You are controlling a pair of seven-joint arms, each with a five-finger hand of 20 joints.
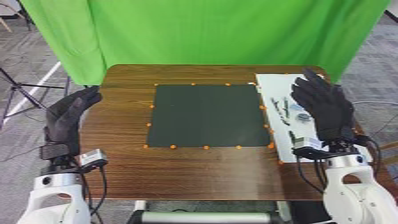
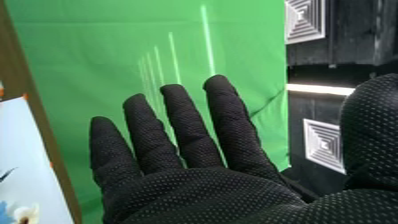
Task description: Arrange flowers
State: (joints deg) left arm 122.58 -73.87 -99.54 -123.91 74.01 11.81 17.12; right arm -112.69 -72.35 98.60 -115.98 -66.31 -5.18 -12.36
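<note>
Right hand (image 1: 330,112), fingers straight, over white sheet (image 1: 274,84)

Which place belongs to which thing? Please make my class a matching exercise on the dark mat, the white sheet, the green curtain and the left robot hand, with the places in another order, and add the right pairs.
Things
1. dark mat
2. white sheet
3. green curtain
4. left robot hand

Places
A. beyond the far edge of the table
B. at the table's left edge
C. on the table's right side
D. in the middle of the table

Pairs: 1-D, 2-C, 3-A, 4-B
</note>
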